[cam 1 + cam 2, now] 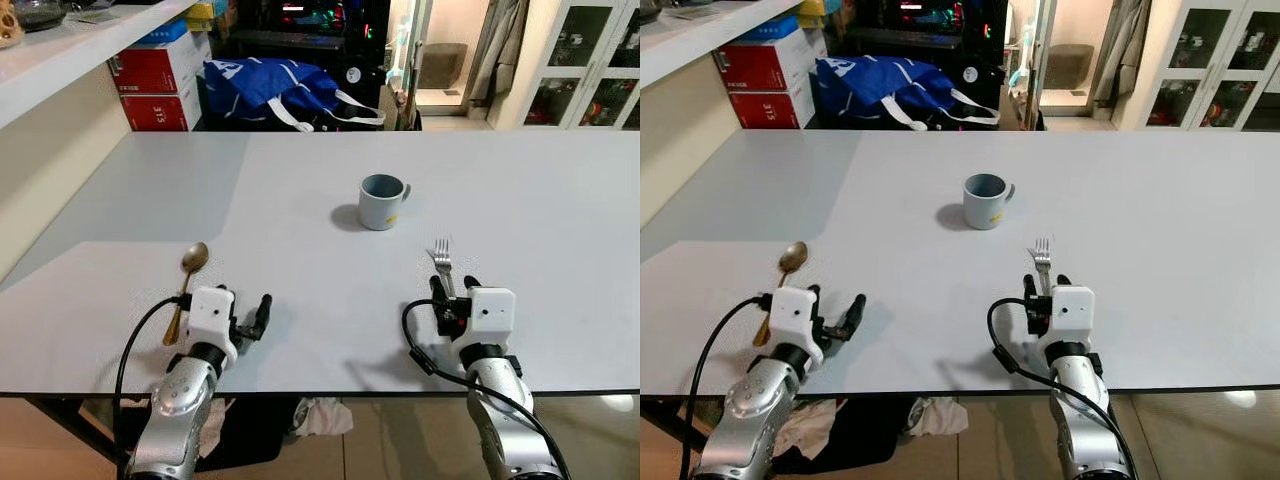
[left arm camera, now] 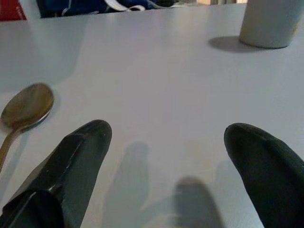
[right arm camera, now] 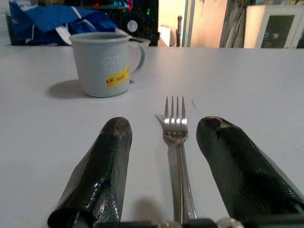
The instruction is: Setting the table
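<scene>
A grey-blue mug (image 1: 383, 200) with a yellow sticker stands mid-table. A silver fork (image 1: 442, 262) lies on the white table (image 1: 300, 180), tines pointing at the far edge. My right gripper (image 1: 454, 288) rests low over the fork's handle, open; the fork (image 3: 176, 128) lies between the two fingers without touching either. A brass-coloured spoon (image 1: 188, 280) lies near the front left. My left gripper (image 1: 245, 302) stands open just right of the spoon (image 2: 26, 104), with bare table between its fingers.
The table's front edge (image 1: 330, 392) runs just under both wrists. Beyond the far edge are a blue bag (image 1: 275, 90) and red boxes (image 1: 155, 85). A white shelf (image 1: 70, 45) runs along the left. A crumpled cloth (image 1: 318, 415) lies on the floor under the table.
</scene>
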Motion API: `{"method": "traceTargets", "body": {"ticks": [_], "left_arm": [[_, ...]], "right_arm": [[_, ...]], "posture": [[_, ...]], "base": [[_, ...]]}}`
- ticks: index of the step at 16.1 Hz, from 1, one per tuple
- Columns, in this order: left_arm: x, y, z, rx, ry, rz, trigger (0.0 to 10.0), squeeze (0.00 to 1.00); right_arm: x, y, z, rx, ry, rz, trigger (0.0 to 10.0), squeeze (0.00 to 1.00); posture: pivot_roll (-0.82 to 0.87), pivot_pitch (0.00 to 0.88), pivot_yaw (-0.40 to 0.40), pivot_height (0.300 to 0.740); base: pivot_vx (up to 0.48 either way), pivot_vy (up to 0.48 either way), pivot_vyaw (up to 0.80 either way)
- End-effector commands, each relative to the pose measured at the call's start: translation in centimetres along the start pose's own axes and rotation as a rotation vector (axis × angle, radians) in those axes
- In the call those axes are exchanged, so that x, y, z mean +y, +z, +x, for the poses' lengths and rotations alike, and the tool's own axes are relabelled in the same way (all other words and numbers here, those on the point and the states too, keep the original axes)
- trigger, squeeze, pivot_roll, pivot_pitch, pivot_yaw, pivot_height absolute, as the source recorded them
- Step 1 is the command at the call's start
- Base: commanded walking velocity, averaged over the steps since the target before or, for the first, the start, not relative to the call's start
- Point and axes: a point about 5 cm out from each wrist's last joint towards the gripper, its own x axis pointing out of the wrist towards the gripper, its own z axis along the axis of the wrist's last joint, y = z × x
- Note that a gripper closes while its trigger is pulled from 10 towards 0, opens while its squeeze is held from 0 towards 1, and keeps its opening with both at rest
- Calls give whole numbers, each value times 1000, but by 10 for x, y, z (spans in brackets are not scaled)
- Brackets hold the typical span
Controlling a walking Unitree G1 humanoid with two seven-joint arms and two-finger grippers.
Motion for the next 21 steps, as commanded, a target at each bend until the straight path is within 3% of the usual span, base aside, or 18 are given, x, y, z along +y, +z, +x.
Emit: {"method": "traceTargets", "body": {"ticks": [1, 3, 5, 9, 13, 17, 21], "left_arm": [[0, 5, 1, -22, -7, 15, 10000, 0], [-1, 13, -1, -68, 9, 29, 10000, 0], [4, 42, -3, -182, 45, 66, 10000, 0], [13, 79, 5, -282, 57, 63, 10000, 0], [17, 58, 2, -163, 43, 82, 10000, 0], [16, 57, 0, -134, 21, 85, 10000, 0], [12, 55, -4, -125, 19, 61, 10000, 0]], "right_arm": [[-4, 11, 4, -62, -27, -30, 10000, 0], [-6, 30, 5, -159, -35, -57, 10000, 0], [-8, 35, 5, -151, -46, -15, 10000, 0], [-4, 55, 15, -199, -40, 25, 10000, 0], [-3, 47, 14, -154, -44, 13, 10000, 0], [-3, 41, 10, -112, -41, 12, 10000, 0], [-3, 35, 11, -82, -30, 17, 10000, 0]], "posture": [[-157, 0, 58, 740], [-156, 0, 53, 740], [-149, 0, 54, 740], [-143, 0, 58, 740], [-136, 0, 69, 740], [-138, 0, 71, 740], [-126, 0, 63, 740]], "base": [[0, 0, 0], [0, 0, 0], [0, 0, 0], [0, 0, 0], [0, 0, 0], [0, 0, 0], [0, 398, 0]]}}
